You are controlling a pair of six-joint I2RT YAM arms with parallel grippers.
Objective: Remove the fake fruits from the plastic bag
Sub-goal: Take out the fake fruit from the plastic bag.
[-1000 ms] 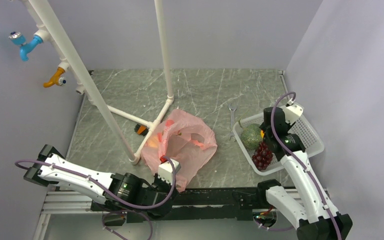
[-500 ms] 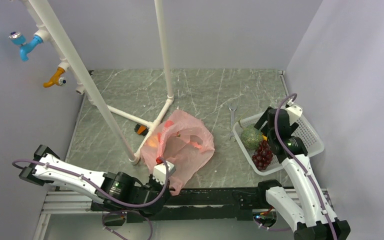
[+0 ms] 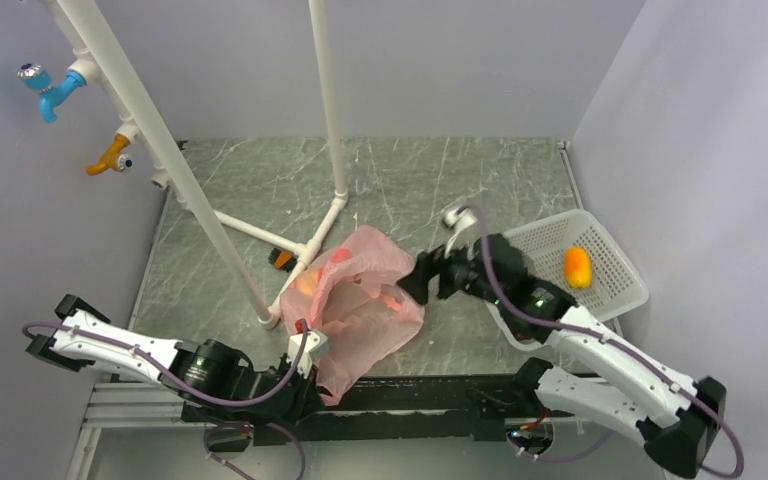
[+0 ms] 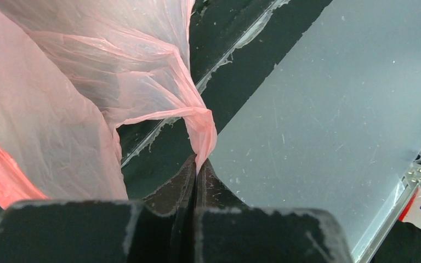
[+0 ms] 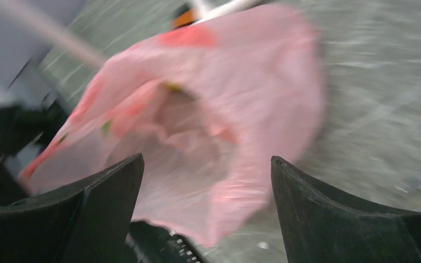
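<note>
We watch the right gripper (image 3: pixel 413 285) swing left from the basket (image 3: pixel 621 252) to the bag (image 3: pixel 362 300) mid-table, jaws wide apart. The left gripper (image 4: pixel 197 164) still pinches the bag's near edge. An orange fruit (image 3: pixel 577 266) lies in the basket.

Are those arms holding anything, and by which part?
The left end effector pinches the bag by a bunched strip of its edge. The right end effector is open, holding nothing.

- Overhead view was bright, even and sharp; shadows were soft.
- Right wrist view was motion-blurred, smearing the pink bag (image 5: pixel 214 131).
- Left wrist view was crisp.
</note>
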